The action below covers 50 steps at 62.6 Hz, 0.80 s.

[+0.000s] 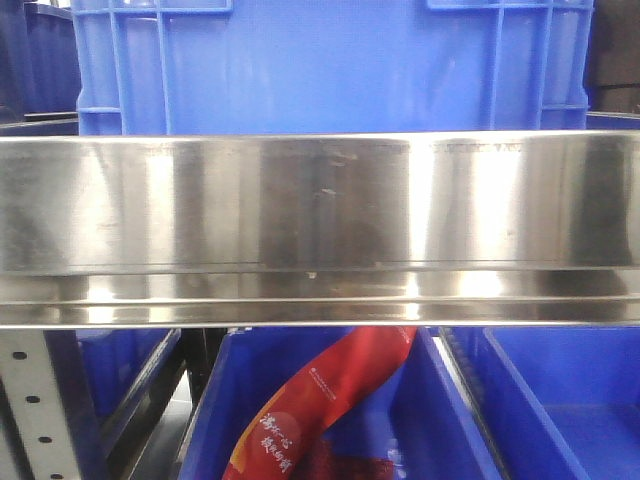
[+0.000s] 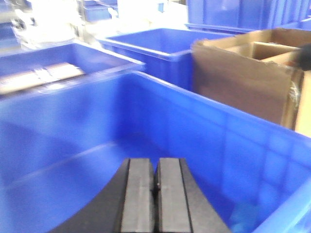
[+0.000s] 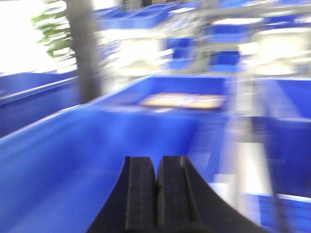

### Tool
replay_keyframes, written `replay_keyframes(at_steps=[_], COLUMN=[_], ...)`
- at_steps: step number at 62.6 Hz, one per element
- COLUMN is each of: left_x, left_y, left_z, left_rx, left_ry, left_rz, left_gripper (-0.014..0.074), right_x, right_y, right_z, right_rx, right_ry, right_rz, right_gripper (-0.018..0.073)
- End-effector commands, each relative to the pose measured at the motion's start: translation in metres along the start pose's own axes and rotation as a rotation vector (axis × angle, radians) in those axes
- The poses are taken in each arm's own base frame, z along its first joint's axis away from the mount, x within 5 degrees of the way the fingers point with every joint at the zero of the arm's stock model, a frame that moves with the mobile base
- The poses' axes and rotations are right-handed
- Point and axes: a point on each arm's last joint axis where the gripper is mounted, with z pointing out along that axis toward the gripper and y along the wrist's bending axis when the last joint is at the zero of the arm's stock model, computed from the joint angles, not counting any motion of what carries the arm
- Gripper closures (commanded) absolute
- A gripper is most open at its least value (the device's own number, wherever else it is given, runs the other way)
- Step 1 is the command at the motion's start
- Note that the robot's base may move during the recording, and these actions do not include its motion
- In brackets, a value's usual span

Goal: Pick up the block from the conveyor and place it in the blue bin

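A warehouse crowded with blue plastic crates is filling every view. In the front view a polished steel rail [image 1: 320, 225] is spanning the frame from 9 to 3 o'clock, with a large blue crate [image 1: 330, 65] standing behind it at 12 o'clock and open blue bins [image 1: 460, 420] sitting below at 6 o'clock; a red printed packet [image 1: 320, 410] is lying in the lower middle bin.

The left gripper [image 2: 156, 189] is pointing over the inside of a blue bin [image 2: 204, 126], its two dark pads pressed together with nothing between them. A cardboard box [image 2: 248, 82] is sitting just beyond the bin's far wall at 2 o'clock.

The right gripper [image 3: 157, 187] is likewise pressed together and holding nothing, hanging over the wall of another blue bin [image 3: 63, 145]; this view is smeared, so detail beyond is unclear.

Neither the block nor the conveyor belt is showing in any view, so their position cannot be told. Both arms seem parked over the bins, probably idling until a block comes within reach; the pick looks not yet begun.
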Motion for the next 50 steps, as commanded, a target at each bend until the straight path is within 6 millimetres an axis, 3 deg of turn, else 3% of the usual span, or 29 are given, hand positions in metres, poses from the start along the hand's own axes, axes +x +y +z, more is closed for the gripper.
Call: replay_keyframes(at_steps=[1,10,19,35,50], left_x=[-0.007,0.003,0.038,0.114,0.163], left_y=[0.015,0.035,0.040,0.027,0.011], left_z=[-0.020,-0.046,-0.069,-0.125,-0.175], left_rx=[-0.049,-0.117,-0.187,-0.281,-0.366], left_ry=[-0.008,-0.007,-0.008,-0.085,-0.225], left_rz=[-0.027,-0.149,-0.205,-0.261,-0.188], left_gripper=[0.0708,0.0708,0.0708,0.0708,0.0708], right_x=[-0.011,-0.001,0.027,0.095,0.130], right_y=[-0.015,-0.028,-0.029,-0.031,-0.027], right_z=[-0.014,-0.033,-0.049,-0.093,-0.143], right_rx=[0.066,0.123,0.133,0.145,0.137], right_ry=[-0.021,0.007,-0.002,0.041,-0.014], right_rz=[-0.008,-0.001,0.000,0.003,-0.001], right_gripper=[0.0719,0.0720,0.0720,0.0720,0.0720])
